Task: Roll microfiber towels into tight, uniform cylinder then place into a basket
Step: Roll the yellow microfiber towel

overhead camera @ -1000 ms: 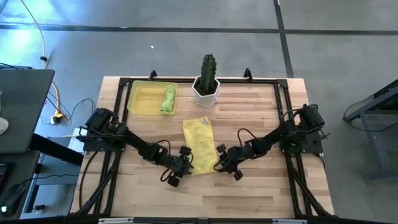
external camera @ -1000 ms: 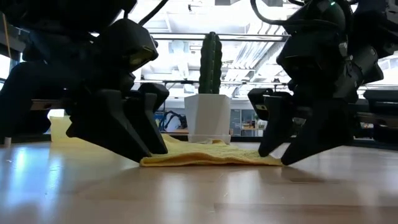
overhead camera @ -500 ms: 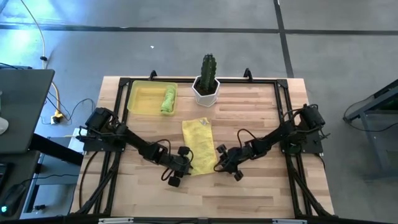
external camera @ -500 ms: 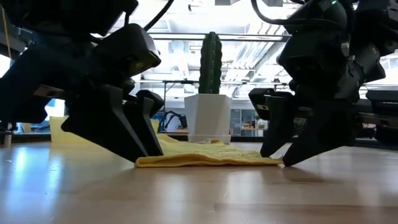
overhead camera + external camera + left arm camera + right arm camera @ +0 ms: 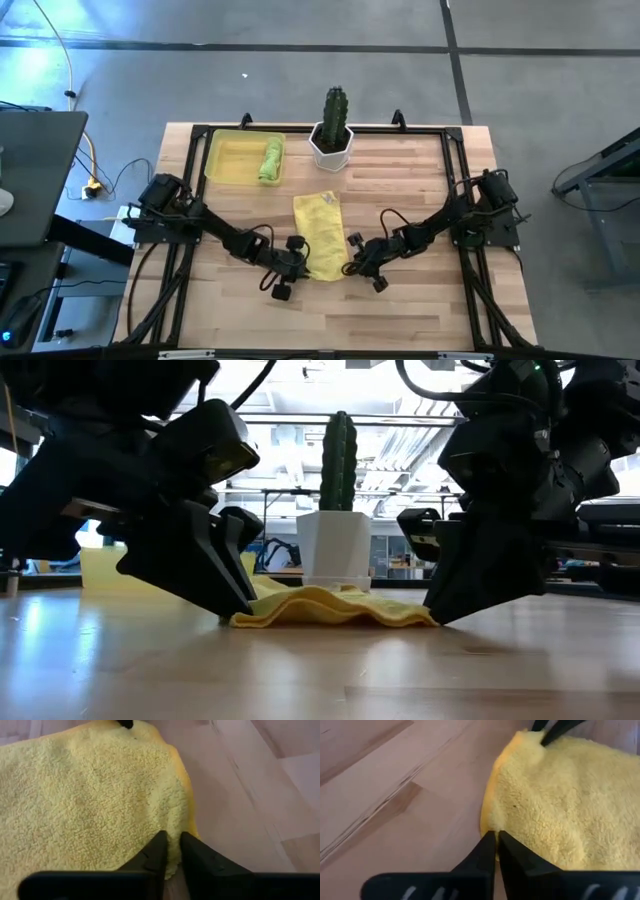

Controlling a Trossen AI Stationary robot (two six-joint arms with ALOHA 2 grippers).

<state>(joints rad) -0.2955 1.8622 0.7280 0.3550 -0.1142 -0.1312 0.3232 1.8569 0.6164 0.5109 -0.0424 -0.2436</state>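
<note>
Pale yellow towel [image 5: 320, 234] bunched at near edge, left gripper [image 5: 303, 266] and right gripper [image 5: 350, 267] pinching its corners, fingers nearly closed, fleecy nap visible.

Two microfiber towels were present: one pale yellow towel [image 5: 319, 234] lying spread on the table [image 5: 420, 300], and one lime green towel [image 5: 270, 159] rolled up inside the basket [image 5: 228, 160]. One basket was counted. One white hexagonal pot [image 5: 331, 147] stood on the table, holding one green cactus [image 5: 334, 108]. Two robot arms were in view, each with one gripper: one left gripper [image 5: 297, 262] and one right gripper [image 5: 352, 263]. One table carried all items. One laptop [image 5: 30, 175] sat off the table.
</note>
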